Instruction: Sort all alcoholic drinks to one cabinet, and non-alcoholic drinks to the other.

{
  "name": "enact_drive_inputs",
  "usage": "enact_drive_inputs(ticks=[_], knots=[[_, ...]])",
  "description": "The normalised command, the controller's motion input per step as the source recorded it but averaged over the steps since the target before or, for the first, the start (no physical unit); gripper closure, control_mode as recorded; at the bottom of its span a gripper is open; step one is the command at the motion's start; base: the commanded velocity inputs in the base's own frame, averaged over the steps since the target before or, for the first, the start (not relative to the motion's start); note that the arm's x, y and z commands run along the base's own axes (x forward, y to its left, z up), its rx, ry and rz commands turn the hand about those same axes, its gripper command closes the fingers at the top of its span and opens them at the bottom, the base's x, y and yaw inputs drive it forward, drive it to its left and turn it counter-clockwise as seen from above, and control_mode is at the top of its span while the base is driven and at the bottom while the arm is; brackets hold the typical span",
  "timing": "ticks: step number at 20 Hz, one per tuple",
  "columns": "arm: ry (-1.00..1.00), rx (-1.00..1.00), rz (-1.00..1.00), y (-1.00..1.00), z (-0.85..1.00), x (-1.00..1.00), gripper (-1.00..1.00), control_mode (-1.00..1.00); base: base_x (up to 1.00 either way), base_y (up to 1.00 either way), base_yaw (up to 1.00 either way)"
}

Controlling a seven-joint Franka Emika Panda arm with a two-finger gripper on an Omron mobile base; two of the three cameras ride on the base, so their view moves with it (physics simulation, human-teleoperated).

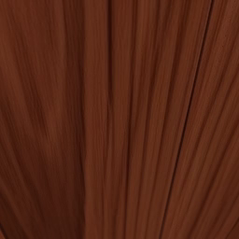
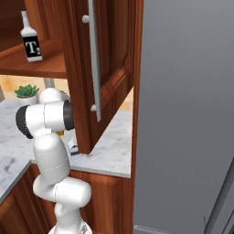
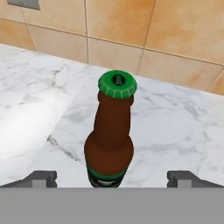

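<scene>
The gripper (image 3: pixel 112 179) hung spread wide over a brown beer bottle (image 3: pixel 109 144), its two dark fingertips (image 3: pixel 41 178) showing far apart at the bottom corners of the hand view and touching nothing. The bottle stood upright on the white marble surface (image 3: pixel 175 127), centred between the fingertips, its green cap (image 3: pixel 117 84) pointing up toward the camera and a band of green label just visible at its base. Orange-tan wall tiles (image 3: pixel 175 30) rose behind the surface, just beyond the bottle.

In the right base view, the white arm (image 2: pixel 48 137) bent low over the same marble surface (image 2: pixel 114 146) beneath an open cabinet door (image 2: pixel 105 68) fitted with a long vertical silver bar handle (image 2: pixel 94 59). To the left, a white bottle with a black label and white "T" (image 2: pixel 30 39) stood upright on a brown cabinet shelf (image 2: pixel 41 64). A small green potted plant (image 2: pixel 27 93) sat on the surface below that shelf, beside the arm. A tall grey panel (image 2: pixel 187 114) stood to the right.

Dark red-brown wood grain (image 1: pixel 119 119) spread across the left base view.
</scene>
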Motion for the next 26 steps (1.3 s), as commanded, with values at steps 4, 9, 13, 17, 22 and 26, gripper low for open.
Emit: enact_drive_inputs(ticks=[4, 9, 13, 17, 22, 26], knots=[[0.0, 0.0, 0.0, 0.08, -0.12, 0.36, -1.0, -1.0, 0.0, 0.0, 0.0], [0.0, 0.0, 0.0, 0.01, -0.09, 0.24, -1.0, -1.0, 0.0, 0.0, 0.0], [0.0, 0.0, 0.0, 0.0, -0.14, 0.17, -1.0, -1.0, 0.0, 0.0, 0.0], [0.0, 0.0, 0.0, 0.0, -0.06, 0.24, -1.0, -1.0, 0.0, 0.0, 0.0], [0.0, 0.01, 0.0, 0.0, 0.0, 0.11, 1.0, -1.0, 0.0, 0.0, 0.0], [0.0, 0.01, 0.0, 0.0, 0.41, -0.2, 1.0, -1.0, 0.0, 0.0, 0.0]])
